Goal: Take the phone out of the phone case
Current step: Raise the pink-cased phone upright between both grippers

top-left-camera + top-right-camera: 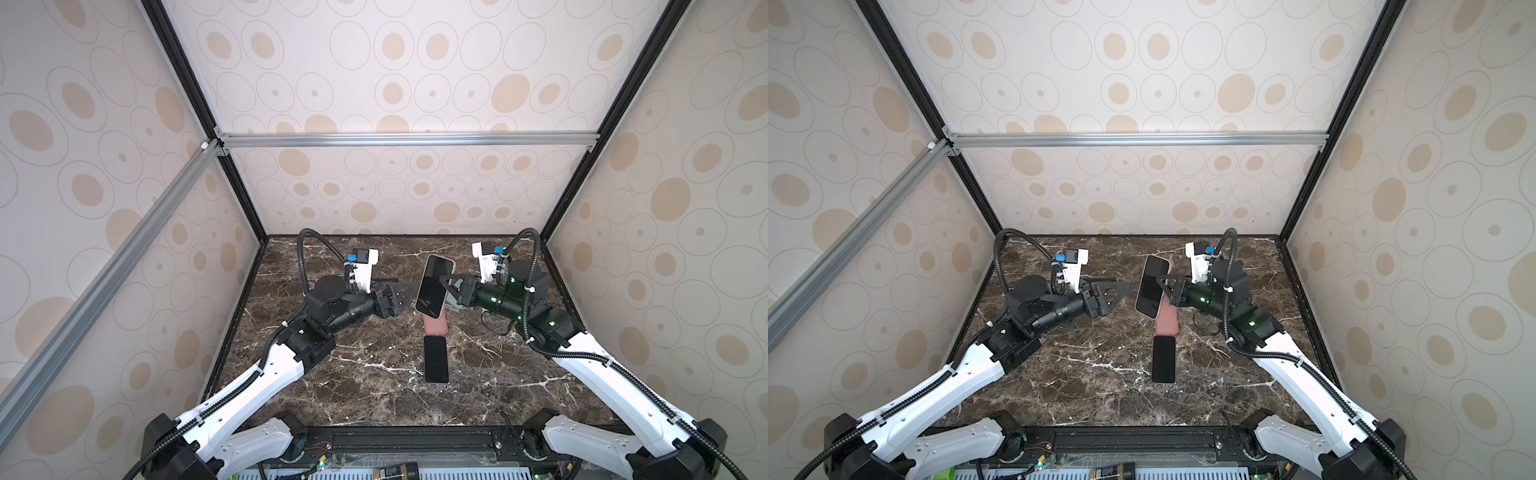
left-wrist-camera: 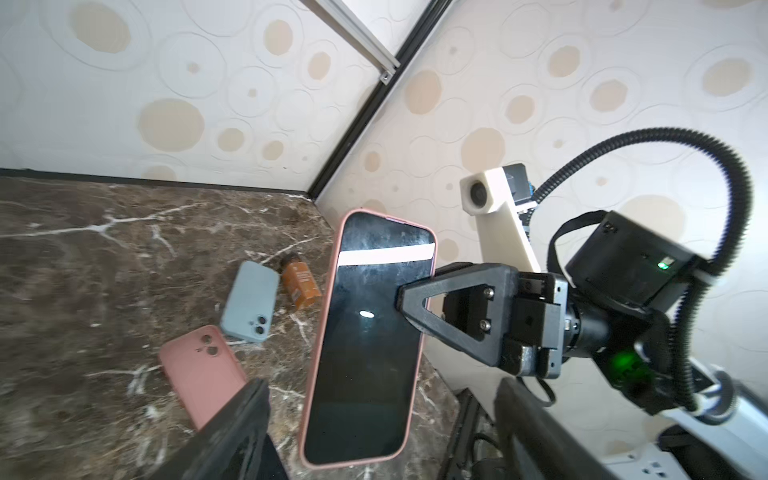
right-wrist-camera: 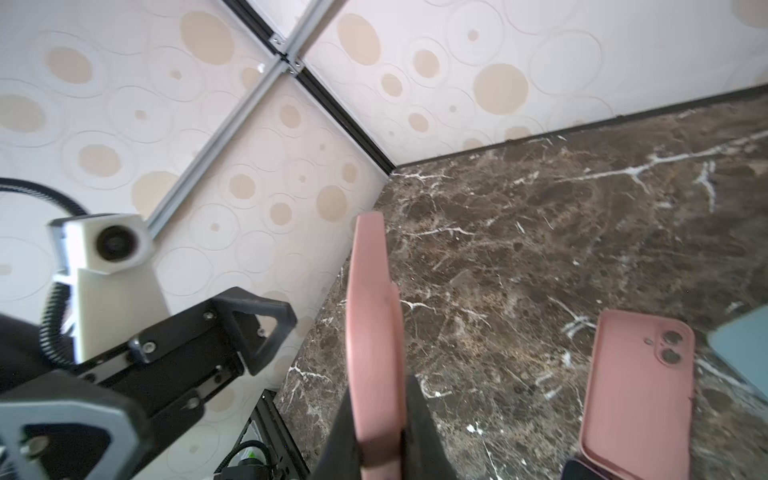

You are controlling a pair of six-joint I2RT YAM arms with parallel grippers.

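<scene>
The phone [image 1: 432, 286], screen dark, sits in a pink case [image 3: 370, 311]; the right end effector [image 3: 380, 415] pinches its edge, while the left end effector [image 1: 409, 296] gapes empty.

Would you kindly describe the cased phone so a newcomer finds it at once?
Above the marble table, find the right gripper. It holds the cased phone aloft: dark screen, pink rim, unlike the other pink case lying back up and the bare black phone.
</scene>
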